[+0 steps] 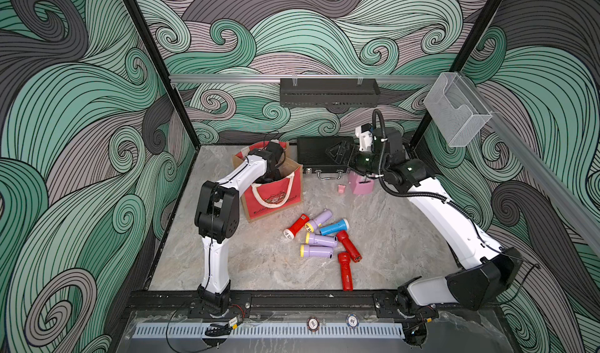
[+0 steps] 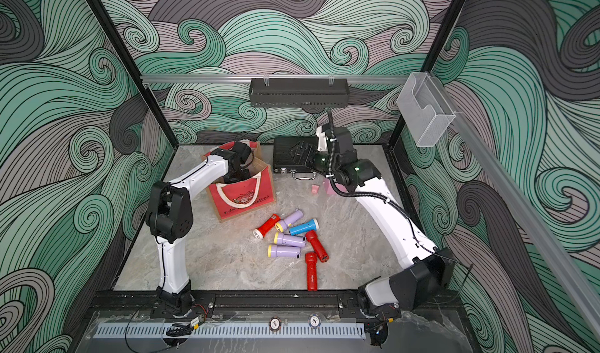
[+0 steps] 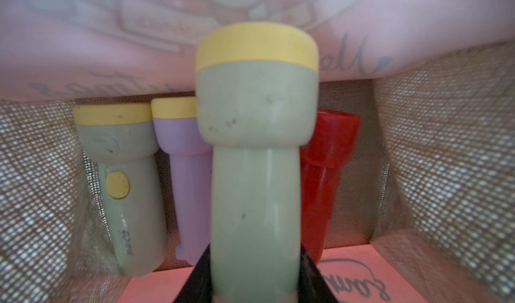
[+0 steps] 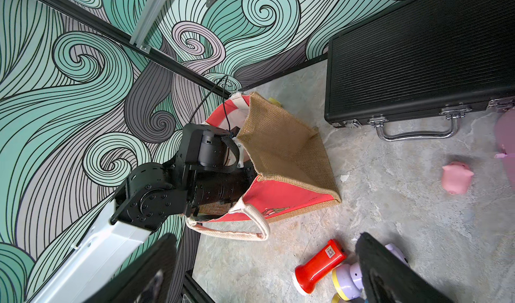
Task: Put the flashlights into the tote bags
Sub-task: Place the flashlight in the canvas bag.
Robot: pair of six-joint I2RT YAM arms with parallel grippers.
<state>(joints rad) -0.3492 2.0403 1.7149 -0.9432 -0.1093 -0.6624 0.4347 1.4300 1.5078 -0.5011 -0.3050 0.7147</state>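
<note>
Both top views overhead, overlapping; left wrist inside tote bag [image 3: 446, 162] — right outside

Your tote bag [image 4: 287, 148] has coarse, open-weave jute sides, a smoother red printed cloth front and thick, rough white rope handles [image 4: 250, 215]. Inside it you see a pale green flashlight [image 3: 256, 176] of smooth, matt plastic. Out on the smooth, stone-look table [image 1: 389, 237] the red flashlights [image 1: 345, 272] are glossy plastic and the lilac flashlights [image 1: 319, 250] duller. Right of the bag, your black case [image 4: 418, 64] is finely ribbed and matt, its handle [image 4: 418, 135] bright polished metal.
</note>
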